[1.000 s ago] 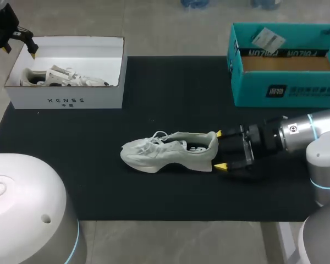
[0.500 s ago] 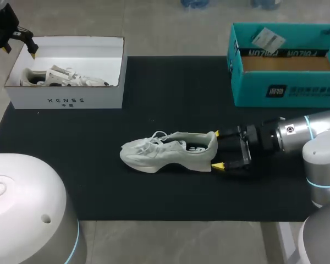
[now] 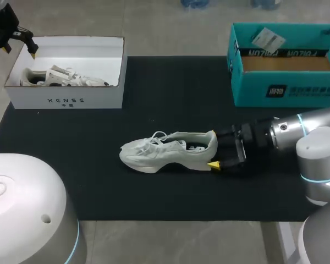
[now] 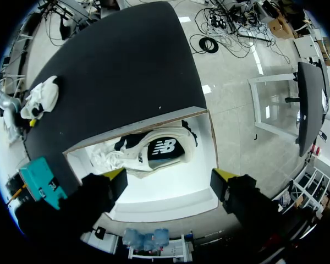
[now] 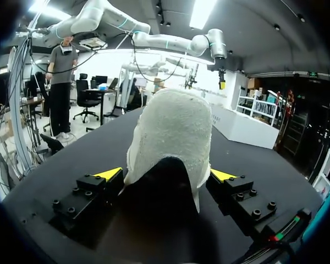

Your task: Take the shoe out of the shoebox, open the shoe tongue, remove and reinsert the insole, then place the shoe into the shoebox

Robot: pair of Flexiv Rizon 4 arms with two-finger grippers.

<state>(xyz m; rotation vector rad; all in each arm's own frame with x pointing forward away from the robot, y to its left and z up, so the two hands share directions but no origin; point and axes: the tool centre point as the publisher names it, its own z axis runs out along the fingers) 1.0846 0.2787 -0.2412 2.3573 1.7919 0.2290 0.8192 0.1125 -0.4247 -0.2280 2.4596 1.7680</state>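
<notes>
While the white sneaker [image 3: 165, 151] sits upright mid-way across the black mat [image 3: 170, 93], toe toward the left arm's side, its heel is between the right gripper's [image 5: 166, 174] fingers. That gripper is spread wide, one yellow tip close against each side of the heel; I can't tell if they press on it. Right arm lies low over the mat. White shoebox [image 3: 66, 102] at the mat's far-left corner, well apart from the sneaker, holds a second sneaker [image 3: 66, 78]. Left gripper [image 4: 169, 179] hangs above that box, fingers spread, holding nothing. Teal box [image 3: 286, 91] at far right, open.
</notes>
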